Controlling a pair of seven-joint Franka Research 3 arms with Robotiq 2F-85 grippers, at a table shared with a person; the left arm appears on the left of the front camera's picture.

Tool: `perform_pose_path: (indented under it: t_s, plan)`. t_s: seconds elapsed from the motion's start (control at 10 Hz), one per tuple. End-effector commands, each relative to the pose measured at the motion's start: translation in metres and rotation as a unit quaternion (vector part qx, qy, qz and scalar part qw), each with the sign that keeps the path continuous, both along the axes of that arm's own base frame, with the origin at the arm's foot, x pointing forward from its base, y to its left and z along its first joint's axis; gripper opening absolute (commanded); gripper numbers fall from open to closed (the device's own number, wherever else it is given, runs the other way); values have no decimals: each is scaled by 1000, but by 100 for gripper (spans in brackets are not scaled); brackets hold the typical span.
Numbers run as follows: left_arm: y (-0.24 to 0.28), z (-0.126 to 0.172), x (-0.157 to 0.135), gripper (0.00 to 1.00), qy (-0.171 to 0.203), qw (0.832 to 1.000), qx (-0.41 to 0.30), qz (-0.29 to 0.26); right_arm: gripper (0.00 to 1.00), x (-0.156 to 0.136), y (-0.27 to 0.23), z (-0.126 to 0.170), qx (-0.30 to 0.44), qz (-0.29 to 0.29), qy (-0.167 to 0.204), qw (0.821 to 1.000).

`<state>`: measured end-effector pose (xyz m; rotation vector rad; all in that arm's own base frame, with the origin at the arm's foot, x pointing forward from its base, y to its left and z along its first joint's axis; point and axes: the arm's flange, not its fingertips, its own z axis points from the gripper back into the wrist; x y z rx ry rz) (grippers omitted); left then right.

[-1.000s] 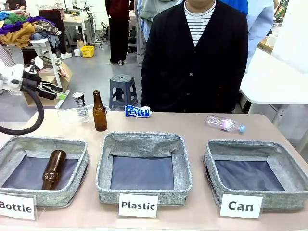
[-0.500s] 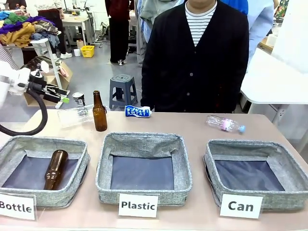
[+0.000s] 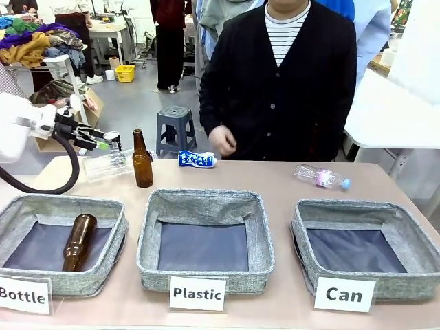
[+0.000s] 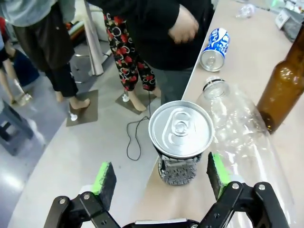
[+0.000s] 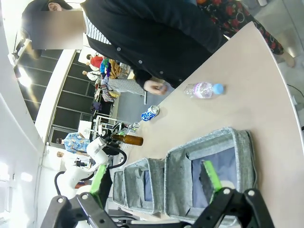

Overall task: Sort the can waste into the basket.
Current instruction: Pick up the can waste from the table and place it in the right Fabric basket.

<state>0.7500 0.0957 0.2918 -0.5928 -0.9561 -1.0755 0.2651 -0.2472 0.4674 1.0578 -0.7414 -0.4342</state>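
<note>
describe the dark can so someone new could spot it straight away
Look along the table's far edge to the robot's left end, past the upright brown bottle. There the dark crushed can stands upright, silver lid up, beside a clear plastic bottle lying down. The other can, blue and white, lies on its side nearer the middle.

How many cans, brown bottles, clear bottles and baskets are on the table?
Cans: 2, blue can, dark can
Brown bottles: 2, standing bottle, lying bottle
Clear bottles: 2, big clear bottle, small clear bottle
Baskets: 3, Bottle basket, Plastic basket, Can basket
Total: 9
</note>
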Motion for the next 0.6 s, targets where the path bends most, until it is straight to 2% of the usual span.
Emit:
perform_pose_path:
  t_s: [0.0, 0.5]
  plan:
    - [1, 2, 22, 100, 12, 1000, -10, -9, 100, 3, -2, 1, -2, 0, -18, 1000]
    - [-18, -11, 35, 100, 38, 998, -14, -47, 100, 3, -2, 1, -2, 0, -18, 1000]
